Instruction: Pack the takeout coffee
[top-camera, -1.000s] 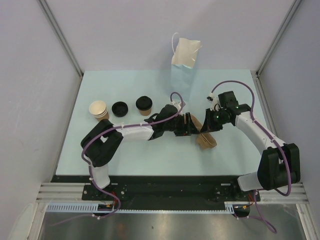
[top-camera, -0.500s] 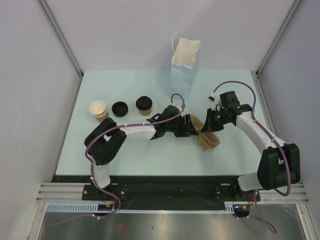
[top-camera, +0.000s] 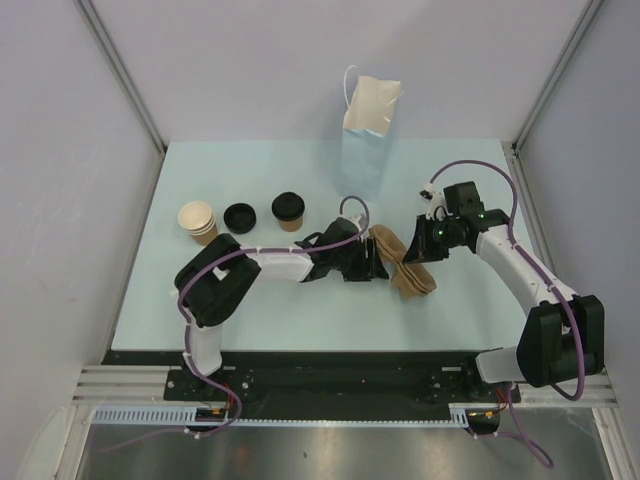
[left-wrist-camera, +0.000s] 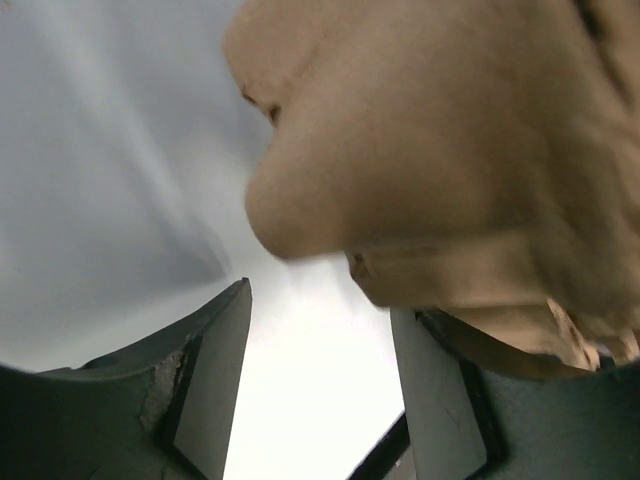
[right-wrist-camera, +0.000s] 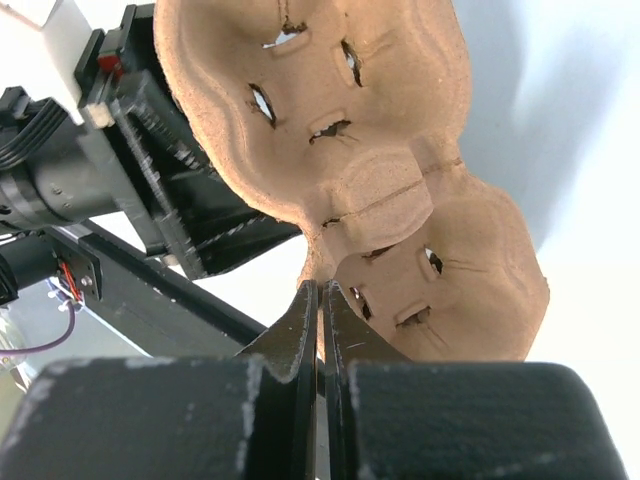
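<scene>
The takeout coffee (top-camera: 288, 209), a brown cup with a black lid, stands at the table's left-centre, apart from both grippers. A brown pulp cup carrier (top-camera: 407, 268) is held tilted at mid-table. My right gripper (top-camera: 416, 250) is shut on its rim; in the right wrist view the jaws (right-wrist-camera: 320, 292) pinch the carrier (right-wrist-camera: 380, 190) at the edge between two cup wells. My left gripper (top-camera: 376, 262) is open at the carrier's left side. In the left wrist view its fingers (left-wrist-camera: 320, 300) stand apart with the carrier (left-wrist-camera: 450, 150) just beyond them, close to the right finger.
A loose black lid (top-camera: 239, 217) and a stack of unlidded tan cups (top-camera: 198, 220) sit left of the coffee. A white paper bag (top-camera: 370, 106) stands at the table's far edge. Grey walls close in the table (top-camera: 250, 310) on three sides.
The left gripper has narrowed slightly and shifted a little at the carrier's left edge. The carrier's left part has lifted and turned. The right gripper keeps its grip.
</scene>
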